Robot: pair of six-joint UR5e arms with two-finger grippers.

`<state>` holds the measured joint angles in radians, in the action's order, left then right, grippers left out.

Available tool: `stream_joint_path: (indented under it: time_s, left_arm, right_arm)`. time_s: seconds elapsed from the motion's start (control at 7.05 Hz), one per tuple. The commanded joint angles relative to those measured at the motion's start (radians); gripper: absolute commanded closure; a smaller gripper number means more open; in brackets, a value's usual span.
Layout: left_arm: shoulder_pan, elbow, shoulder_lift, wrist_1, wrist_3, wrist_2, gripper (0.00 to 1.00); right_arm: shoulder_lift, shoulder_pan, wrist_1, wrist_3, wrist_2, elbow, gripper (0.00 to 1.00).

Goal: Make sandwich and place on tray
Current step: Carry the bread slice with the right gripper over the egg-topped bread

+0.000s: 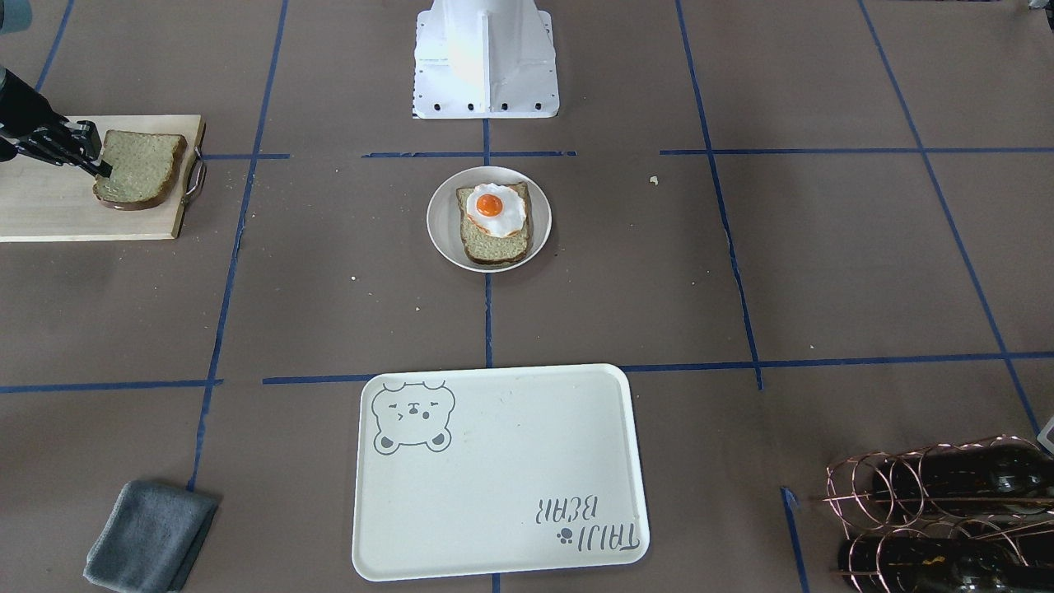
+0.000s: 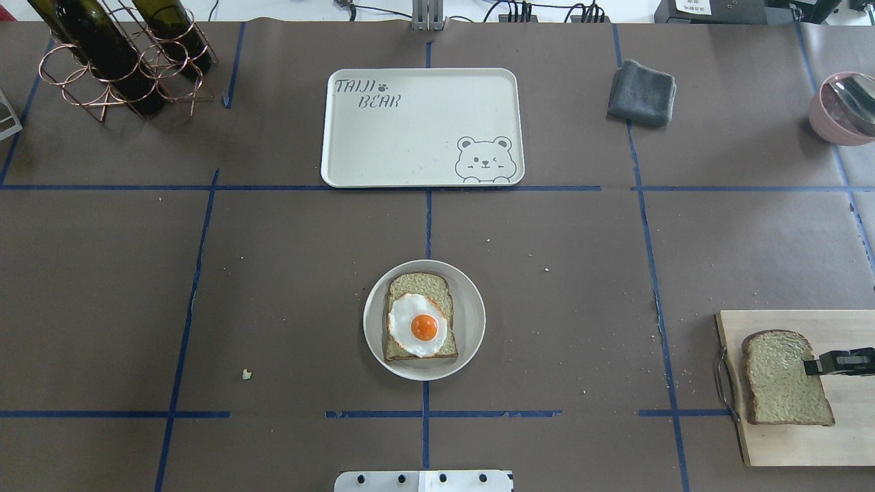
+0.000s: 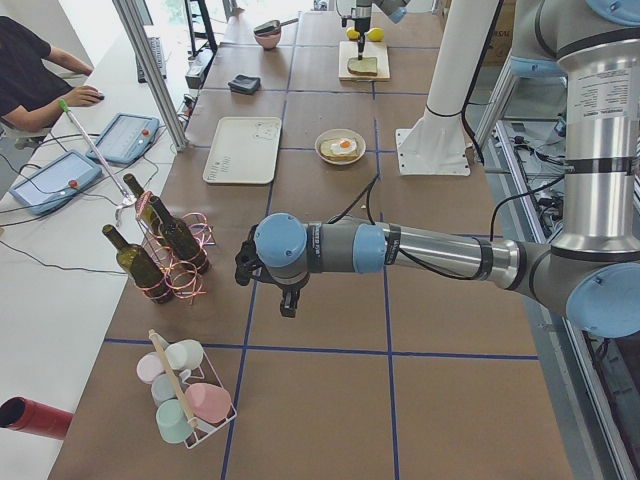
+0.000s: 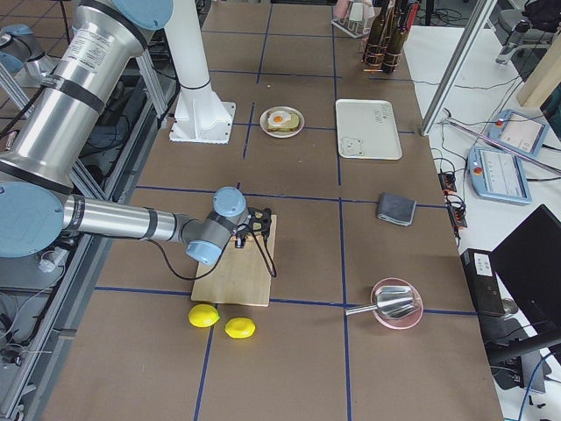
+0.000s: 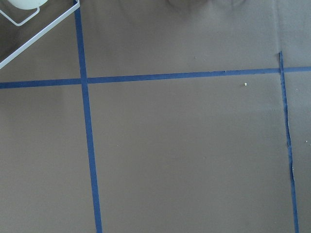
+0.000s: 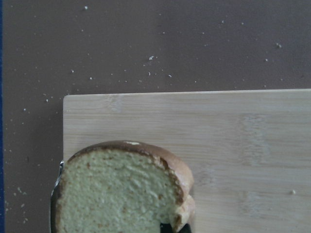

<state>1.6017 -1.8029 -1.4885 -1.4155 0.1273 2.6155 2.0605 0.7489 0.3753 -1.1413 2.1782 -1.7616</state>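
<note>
One bread slice [image 1: 494, 243] lies on a small round cream plate [image 1: 445, 239] at the table's middle, with a fried egg [image 1: 494, 207] on top; the egg also shows in the overhead view [image 2: 418, 326]. A second bread slice [image 2: 779, 383] lies on the pale wooden board [image 2: 786, 444]. My right gripper [image 2: 817, 365] is shut on that slice's edge, one finger on top; the right wrist view shows the slice [image 6: 116, 194] close below. The cream bear tray [image 2: 410, 137] holds nothing. My left gripper [image 3: 288, 305] hangs over bare table far from the food; it is wide open.
A grey folded cloth [image 2: 641, 92] lies right of the tray. A copper rack with wine bottles [image 2: 116, 61] stands at the far left. A pink bowl [image 2: 841, 106] sits at the far right edge. Two lemons [image 4: 219, 320] lie beside the board.
</note>
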Motion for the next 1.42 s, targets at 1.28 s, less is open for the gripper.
stream_joint_path:
  time_s: [1.28]
  left_arm:
    - [0.0, 0.004, 0.001, -0.06, 0.006, 0.074, 0.0]
  right_arm:
    - [-0.798, -0.214, 0.437, -0.33, -0.047, -0.047, 1.0]
